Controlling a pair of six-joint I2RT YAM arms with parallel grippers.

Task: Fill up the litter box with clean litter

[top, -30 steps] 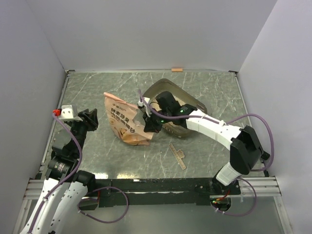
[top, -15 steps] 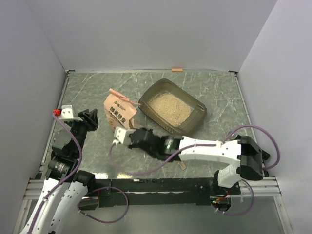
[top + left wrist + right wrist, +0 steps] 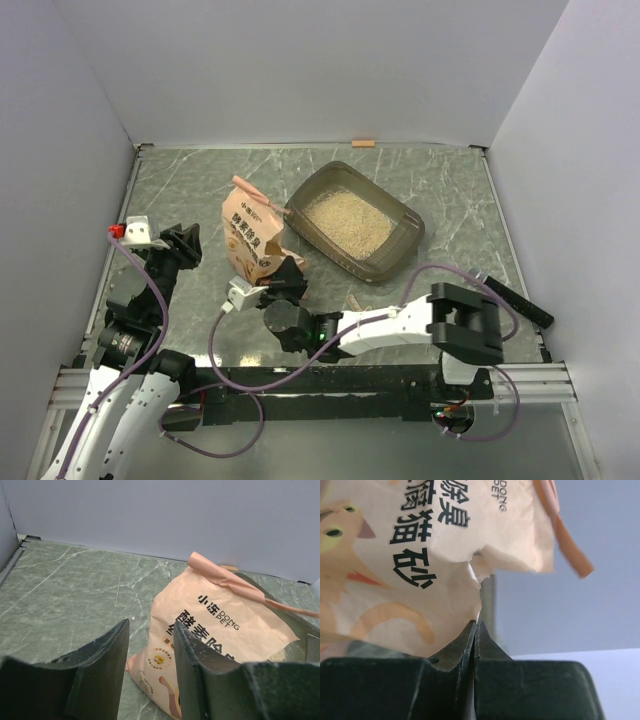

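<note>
Right wrist view: the right gripper (image 3: 475,630) pinches the orange litter bag (image 3: 420,555) by its edge and the left gripper (image 3: 150,630) waits parted and empty, while the litter box (image 3: 405,250) already holds clean litter (image 3: 345,215), so letting the bag go seems next.

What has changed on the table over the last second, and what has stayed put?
The right arm swung back from above the litter box to the near side, uncovering the litter; its gripper is shut on the lower edge of the orange bag, which stands more upright. The box and the open left gripper stayed put.
</note>
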